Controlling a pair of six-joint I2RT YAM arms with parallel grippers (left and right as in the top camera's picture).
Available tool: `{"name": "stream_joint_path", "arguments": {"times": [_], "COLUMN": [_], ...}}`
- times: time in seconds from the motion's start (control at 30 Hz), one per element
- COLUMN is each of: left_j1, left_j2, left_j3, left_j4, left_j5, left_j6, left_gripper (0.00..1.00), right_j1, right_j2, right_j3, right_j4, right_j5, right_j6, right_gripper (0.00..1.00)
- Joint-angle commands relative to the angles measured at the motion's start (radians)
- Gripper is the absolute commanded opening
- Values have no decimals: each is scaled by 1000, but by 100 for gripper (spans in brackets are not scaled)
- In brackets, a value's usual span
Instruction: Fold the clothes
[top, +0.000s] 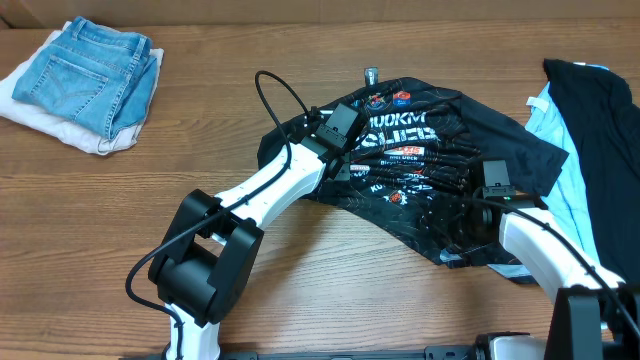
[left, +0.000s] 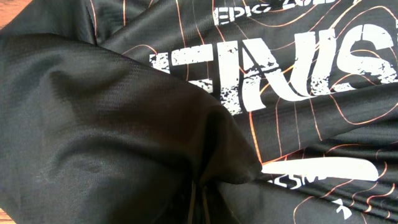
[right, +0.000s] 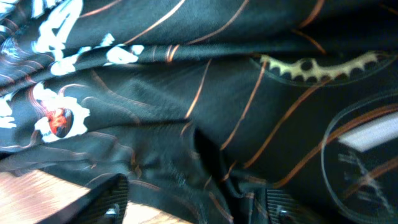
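Jersey (top: 420, 150), black with orange contour lines and white lettering, lies rumpled on the bench (top: 330, 290) under both sets of jaws. The left jaws are pressed together on a bunched fold at its left edge (their fingers are hidden by cloth). The right jaws stand spread over its lower hem, fingers (right: 106, 200) either side of a raised crease. Folded jeans (top: 90, 70) lie well beyond the left jaws; a plain black garment (top: 595, 120) lies near, outside the right jaws.
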Motion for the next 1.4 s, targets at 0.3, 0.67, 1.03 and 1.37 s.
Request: {"name": "stream_joint_path", "arguments": {"times": [0.3, 0.67, 1.03, 1.37], "left_j1": [0, 0, 0, 1], "left_j2": [18, 18, 18, 18], "left_j3": [17, 17, 17, 17], "left_j4": [0, 0, -2, -2], "left_j5": [-18, -18, -18, -18], "left_j6": [-2, -2, -2, -2], "left_gripper": [4, 4, 4, 4], "right_j1": [4, 4, 4, 4], "right_j2": [13, 13, 13, 13], "right_j3": [43, 110, 109, 88], "right_j4": [-39, -118, -115, -107], "right_j5": [17, 40, 54, 54], "right_j6": [-8, -8, -7, -4], "right_gripper": [56, 55, 54, 46]}}
